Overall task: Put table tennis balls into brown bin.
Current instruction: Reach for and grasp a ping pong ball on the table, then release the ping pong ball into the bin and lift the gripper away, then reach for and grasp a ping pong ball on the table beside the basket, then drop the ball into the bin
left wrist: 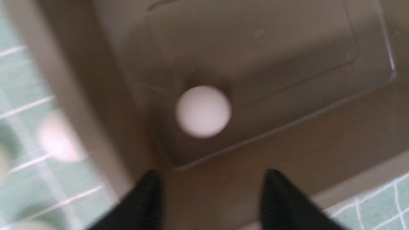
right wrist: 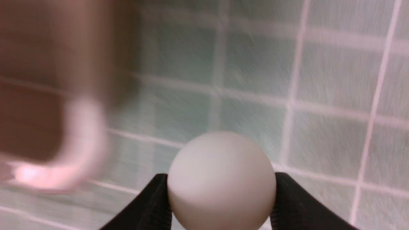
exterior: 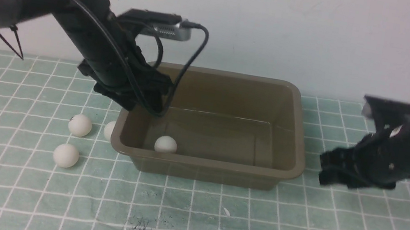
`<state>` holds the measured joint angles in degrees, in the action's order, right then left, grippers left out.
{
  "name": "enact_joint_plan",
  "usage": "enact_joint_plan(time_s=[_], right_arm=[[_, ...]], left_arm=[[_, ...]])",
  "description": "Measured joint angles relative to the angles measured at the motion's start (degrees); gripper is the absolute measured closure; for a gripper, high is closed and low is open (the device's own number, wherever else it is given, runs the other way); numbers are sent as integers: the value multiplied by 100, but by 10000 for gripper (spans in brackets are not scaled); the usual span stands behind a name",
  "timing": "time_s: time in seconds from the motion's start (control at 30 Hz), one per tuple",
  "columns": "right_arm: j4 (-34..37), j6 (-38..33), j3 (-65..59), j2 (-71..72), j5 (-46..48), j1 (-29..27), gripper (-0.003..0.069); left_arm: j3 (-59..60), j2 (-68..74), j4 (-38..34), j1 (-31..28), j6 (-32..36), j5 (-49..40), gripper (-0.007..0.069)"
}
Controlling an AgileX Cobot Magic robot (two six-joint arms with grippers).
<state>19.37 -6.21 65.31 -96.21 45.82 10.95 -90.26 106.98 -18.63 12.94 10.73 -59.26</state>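
Observation:
The brown bin [exterior: 295, 147] stands mid-table with one table tennis ball [exterior: 165, 144] on its floor near the front left corner. My left gripper [exterior: 141, 100] hangs over the bin's left end, open and empty; in the left wrist view its fingers [left wrist: 150, 195] stand apart above that ball [left wrist: 203, 111]. To the right of the bin, my right gripper [exterior: 327, 168] is shut on another ball [right wrist: 221, 179], low over the mat. Outside the bin on the left lie two balls [exterior: 80, 125] [exterior: 65, 155], and a third [exterior: 109, 130] is half hidden behind the rim.
A green mat with a white grid [exterior: 211, 224] covers the table. A pale wall [exterior: 286, 28] rises right behind the bin. The bin's blurred corner [right wrist: 86, 137] shows close beside the right gripper in the right wrist view.

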Motion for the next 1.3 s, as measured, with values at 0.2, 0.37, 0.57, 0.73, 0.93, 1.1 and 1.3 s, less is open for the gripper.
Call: enact_joint_plan(time_s=[0.2,0.37,0.57,0.73,0.93,1.1,1.3], right_arm=[[638,-582,1482,81,28,845,297],[646,-572,2454,-642,438,944,246],[-207,-347,3339,-372,1464,925,134],[-1462,187,3255,911,1922,914,337],[-2166,833,2103,2963,1992,907,614],[-2246,1425,324,4902,1666,907,670],[-2297,1688,-1602,6713,284,907,671]], left_arm=[[527,-956,352,-851,-154,-172,621],[1542,-1243,469,-1293,56,139,621],[2081,-649,464,-1263,638,1233,397],[2081,37,438,-1252,619,1686,176],[1820,620,422,-1252,568,1402,289],[742,389,515,-1232,414,430,279],[-117,74,-287,-616,850,270,279]])
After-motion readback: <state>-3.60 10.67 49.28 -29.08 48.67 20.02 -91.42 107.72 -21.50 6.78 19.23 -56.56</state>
